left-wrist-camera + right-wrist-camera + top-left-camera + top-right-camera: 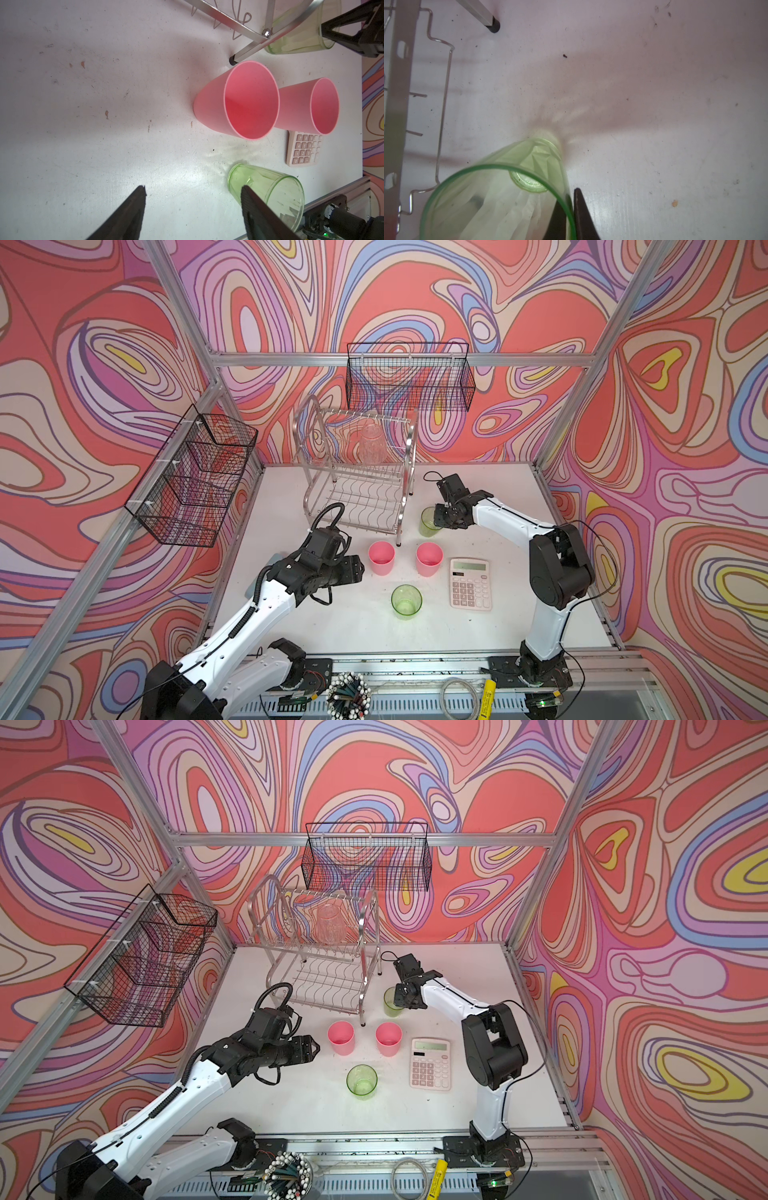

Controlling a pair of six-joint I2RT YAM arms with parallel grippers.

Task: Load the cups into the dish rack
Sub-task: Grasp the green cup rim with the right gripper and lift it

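The silver dish rack stands at the back, with a clear ribbed cup upside down on its upper tier. Beside the rack, my right gripper is shut on the rim of a green cup, one finger inside the wall and one outside. Two pink cups stand upright in front of the rack, and another green cup nearer the front. My left gripper is open and empty, left of the pink cups.
A pink calculator lies right of the cups. Black mesh baskets hang on the back wall and the left wall. The rack's front foot stands between the pink cups. A pen holder sits past the front edge.
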